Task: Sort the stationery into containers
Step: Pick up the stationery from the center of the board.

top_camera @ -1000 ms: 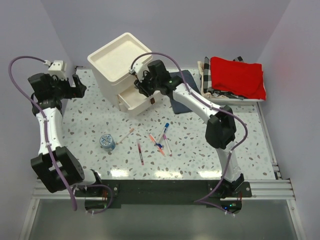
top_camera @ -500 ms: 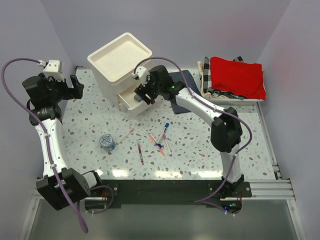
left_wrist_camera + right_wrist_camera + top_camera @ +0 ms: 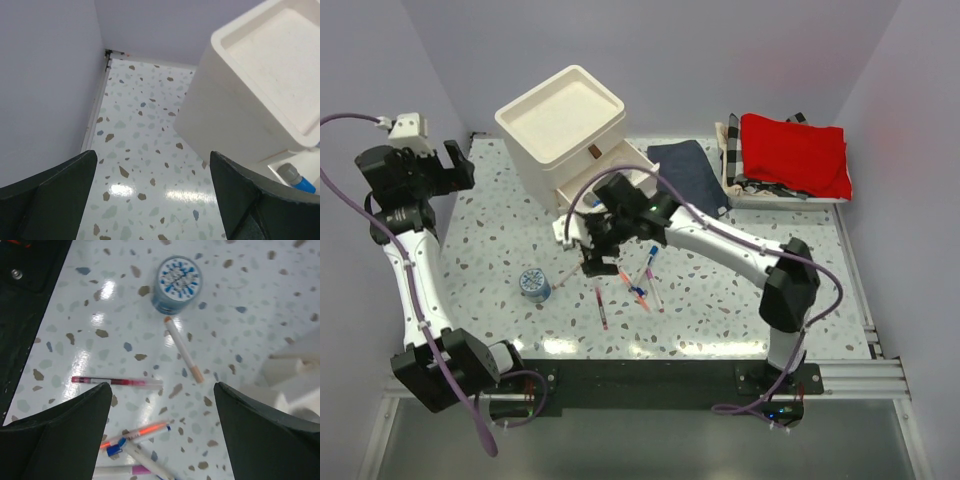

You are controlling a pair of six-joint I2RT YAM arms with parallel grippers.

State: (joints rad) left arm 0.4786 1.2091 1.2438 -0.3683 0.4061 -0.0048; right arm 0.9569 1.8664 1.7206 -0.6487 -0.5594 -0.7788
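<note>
The cream-white drawer unit (image 3: 560, 125) stands at the back left, with one drawer pulled out toward the table's middle. My right gripper (image 3: 592, 252) hangs open over the loose stationery and holds nothing. In the right wrist view, between its open jaws (image 3: 161, 387), lie a red pen (image 3: 116, 381), an orange pen (image 3: 137, 434), a pink pen (image 3: 125, 471) and a tan-tipped white pen (image 3: 183, 349). The blue-white roll (image 3: 178, 282) sits beyond them. My left gripper (image 3: 450, 165) is open and empty to the left of the unit (image 3: 260, 85). A blue-capped stick (image 3: 297, 179) lies in an open drawer.
A dark blue folded cloth (image 3: 688, 165) lies right of the drawer unit. A checkered basket (image 3: 732, 150) with red cloth (image 3: 795, 150) stands at the back right. Purple walls close the table on three sides. The roll (image 3: 534, 284) stands left of the pens (image 3: 635, 285).
My right gripper has left the open drawer, swung toward the pens and opened wide. The left arm has drifted slightly left and back, still open.
</note>
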